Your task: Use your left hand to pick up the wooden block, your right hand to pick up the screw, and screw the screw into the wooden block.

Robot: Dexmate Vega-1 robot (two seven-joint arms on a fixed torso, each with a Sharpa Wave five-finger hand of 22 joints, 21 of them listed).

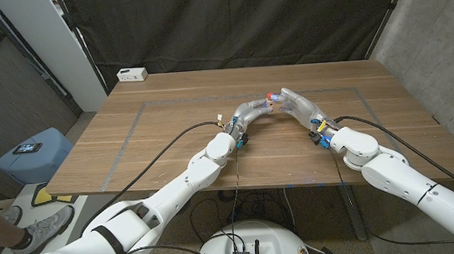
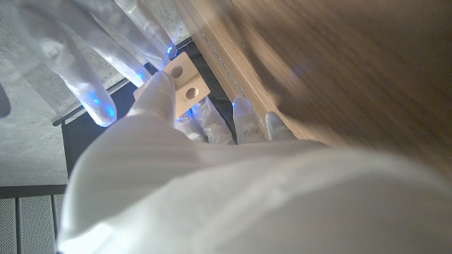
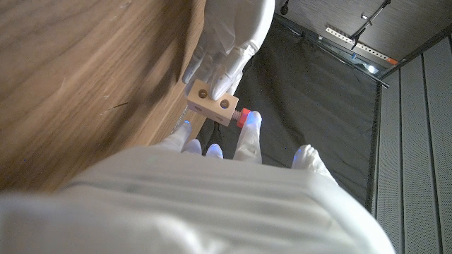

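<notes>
Screwing step: left robot hand [image 3: 226,35] holds block [image 3: 212,102] above desk [image 1: 172,139]; right robot hand [image 1: 302,106], at 3 o'clock, pinches red screw [image 3: 243,118] against block end. Next: rotate screw, keep axis aligned.

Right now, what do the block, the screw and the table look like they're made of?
Block: pale unfinished wood, faint grain, drilled round holes. Screw: bright red, smooth, probably plastic or painted wood; too blurred to be sure. Table: brown wood-grain planks, matte, possibly laminate.

Just a wooden table [image 1: 173,159] with a grey taped rectangle outline [image 1: 134,121] marked on it, plus a small white box [image 1: 133,73] sitting at the far left corner.
</notes>
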